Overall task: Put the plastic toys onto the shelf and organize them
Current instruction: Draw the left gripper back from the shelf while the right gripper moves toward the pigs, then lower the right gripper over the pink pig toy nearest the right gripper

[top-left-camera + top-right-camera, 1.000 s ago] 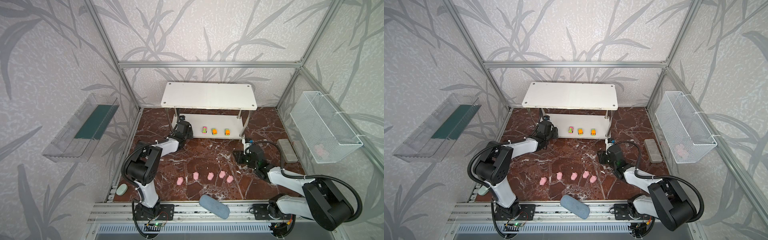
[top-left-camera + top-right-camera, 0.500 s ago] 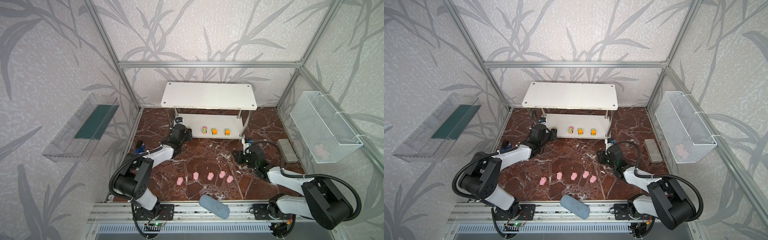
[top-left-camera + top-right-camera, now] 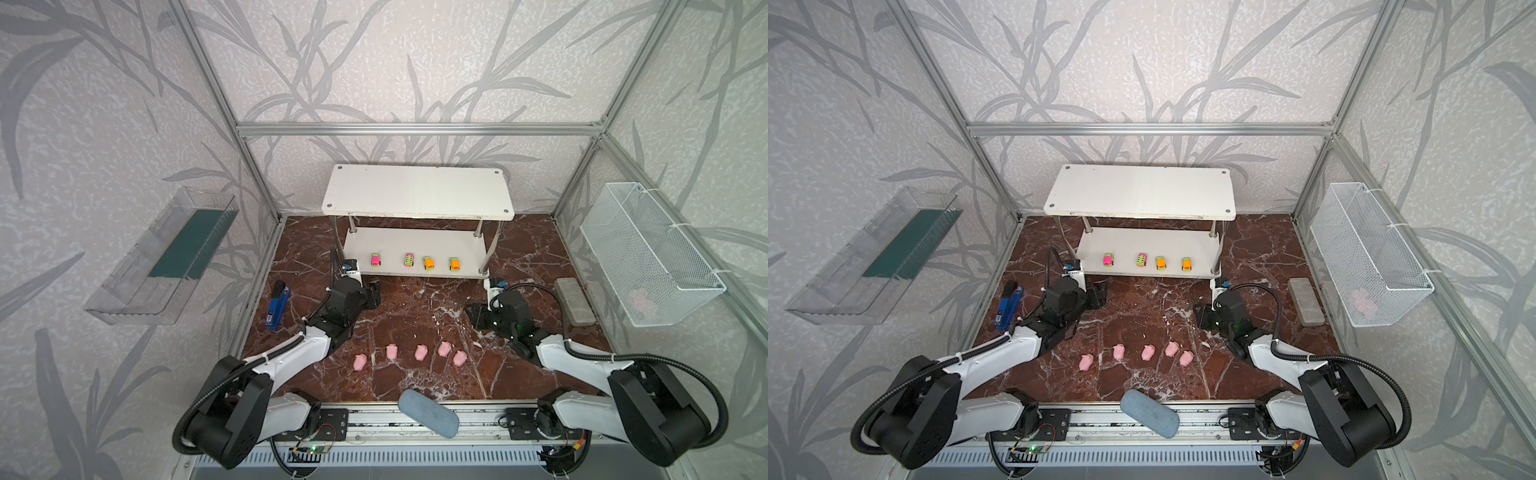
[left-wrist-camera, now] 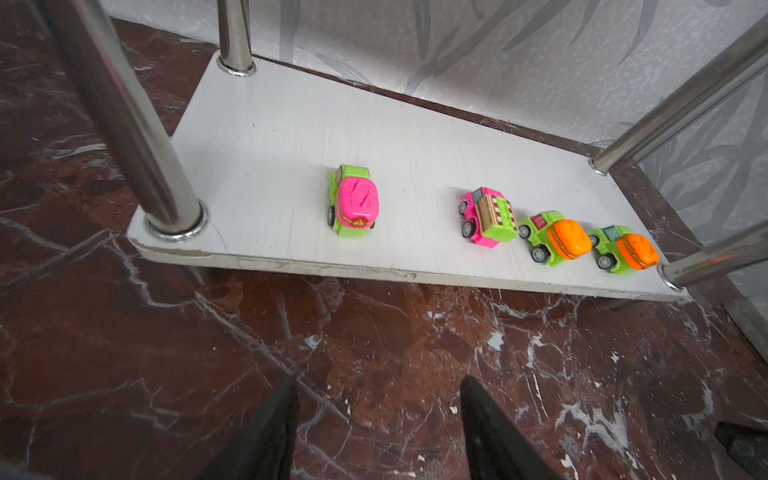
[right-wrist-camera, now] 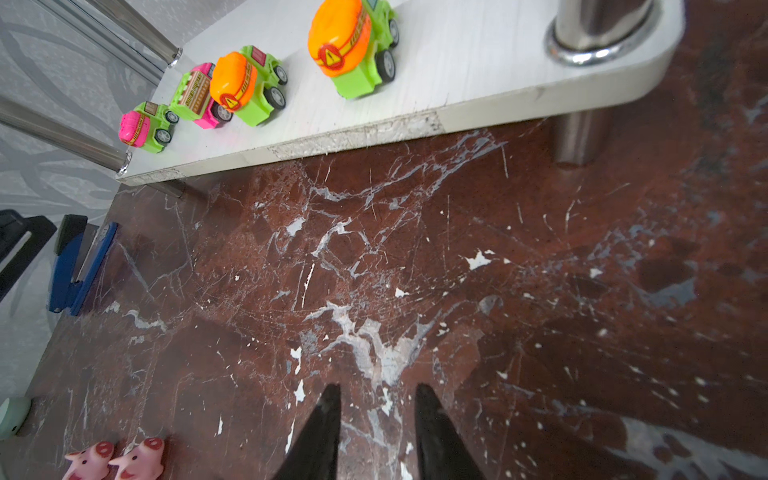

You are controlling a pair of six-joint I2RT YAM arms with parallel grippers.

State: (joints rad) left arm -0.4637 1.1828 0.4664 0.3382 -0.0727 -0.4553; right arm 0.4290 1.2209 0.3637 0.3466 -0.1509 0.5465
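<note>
Okay, in both top views the white two-tier shelf with chrome posts (image 3: pixel 415 191) sits mid-frame; four small plastic toy cars (image 3: pixel 428 262), two pink-and-green, two orange-and-green, line its lower board. Five pale-pink plastic pig figures (image 3: pixel 420 353) lie in a row on the brown marble bench (image 3: pixel 415 307), lower centre. Left claw (image 4: pixel 379 382) open, empty, near shelf's left front post. Right claw (image 5: pixel 377 388) parted, empty, near right front post.

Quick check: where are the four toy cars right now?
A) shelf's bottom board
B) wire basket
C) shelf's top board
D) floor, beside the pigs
A: all four toy cars stand in a row on the lower board of the shelf, while the pigs lie on the floor.
</note>
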